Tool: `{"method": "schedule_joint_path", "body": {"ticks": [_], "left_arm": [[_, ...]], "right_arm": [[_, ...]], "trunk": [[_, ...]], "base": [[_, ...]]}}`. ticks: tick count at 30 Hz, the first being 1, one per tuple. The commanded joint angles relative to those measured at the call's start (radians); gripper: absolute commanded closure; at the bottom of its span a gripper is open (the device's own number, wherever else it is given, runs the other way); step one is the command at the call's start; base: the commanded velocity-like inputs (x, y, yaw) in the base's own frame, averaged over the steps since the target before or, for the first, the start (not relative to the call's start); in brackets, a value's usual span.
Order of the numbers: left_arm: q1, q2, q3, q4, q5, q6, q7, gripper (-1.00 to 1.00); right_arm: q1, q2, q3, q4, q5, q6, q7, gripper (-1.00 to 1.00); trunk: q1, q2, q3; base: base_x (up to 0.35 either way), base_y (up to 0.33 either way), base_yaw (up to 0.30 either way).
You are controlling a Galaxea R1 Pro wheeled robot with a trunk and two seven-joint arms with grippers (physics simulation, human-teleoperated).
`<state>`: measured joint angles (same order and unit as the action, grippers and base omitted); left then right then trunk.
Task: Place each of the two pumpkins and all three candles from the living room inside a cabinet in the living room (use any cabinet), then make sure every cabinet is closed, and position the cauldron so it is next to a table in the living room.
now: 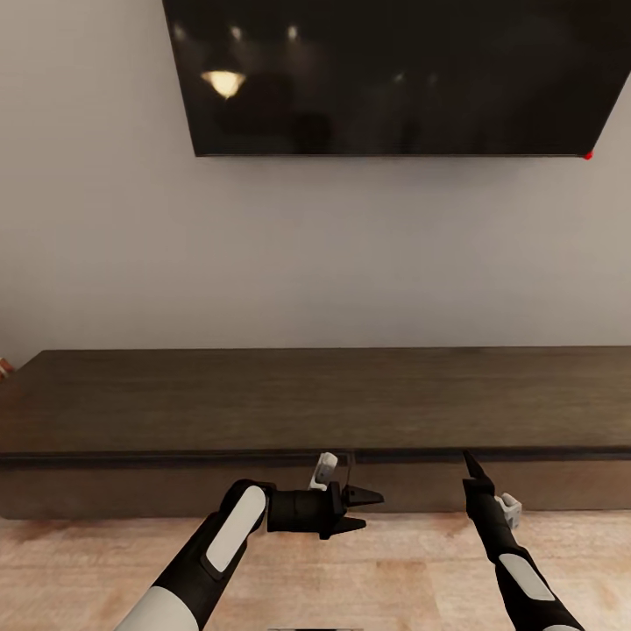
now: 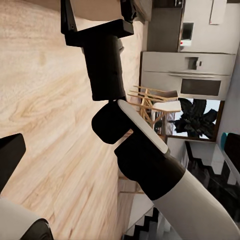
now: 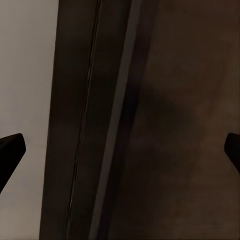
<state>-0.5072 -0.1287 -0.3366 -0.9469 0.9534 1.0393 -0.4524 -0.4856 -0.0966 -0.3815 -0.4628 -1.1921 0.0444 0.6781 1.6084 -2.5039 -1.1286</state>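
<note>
Cabinet (image 1: 263, 403) dark brown with faint wood grain, floor (image 1: 88, 570) pale streaked wood, wall (image 1: 307, 254) flat light grey, screen (image 1: 394, 79) glossy black, arms black with white panels.

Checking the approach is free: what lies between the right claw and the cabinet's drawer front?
Nothing. In the head view the right claw points at the cabinet just under its top edge; the right wrist view shows bare dark wood.

You have nothing to read here: no text, label, brand or number stands on the cabinet (image 1: 315, 399), the dark wall screen (image 1: 394, 74) above it, or the far kitchen appliances (image 2: 187, 75) in your left wrist view.
</note>
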Motion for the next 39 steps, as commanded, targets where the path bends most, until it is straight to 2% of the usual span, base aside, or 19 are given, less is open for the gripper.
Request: {"method": "schedule_joint_path", "body": {"ticks": [1, 5, 14, 39], "left_arm": [[-0.001, 0.0, 0.001, 0.0, -0.007, 0.002, -0.008, -1.0], [0.0, 0.0, 0.001, 0.0, -0.007, 0.002, -0.008, -1.0], [0.001, 0.0, -0.001, 0.0, -0.007, 0.002, -0.008, -1.0], [0.009, 0.0, -0.002, -0.004, -0.007, 0.001, -0.008, -1.0]], "right_arm": [[-0.001, 0.0, 0.0, 0.001, -0.009, 0.005, 0.005, -1.0], [-0.001, 0.0, 0.0, 0.001, -0.008, 0.005, 0.004, -1.0], [-0.001, 0.0, 0.0, 0.001, -0.007, 0.005, 0.004, -1.0], [-0.001, 0.001, -0.001, 0.001, -0.007, 0.004, 0.004, -1.0]], "trunk": [[0.0, 0.0, -0.001], [0.0, 0.0, -0.001], [0.003, -0.002, -0.024], [0.003, -0.002, -0.024]], "base": [[0.01, 0.0, 0.0], [0.004, 0.0, 0.0], [0.0, 0.0, 0.0], [0.044, 0.008, 0.0]]}}
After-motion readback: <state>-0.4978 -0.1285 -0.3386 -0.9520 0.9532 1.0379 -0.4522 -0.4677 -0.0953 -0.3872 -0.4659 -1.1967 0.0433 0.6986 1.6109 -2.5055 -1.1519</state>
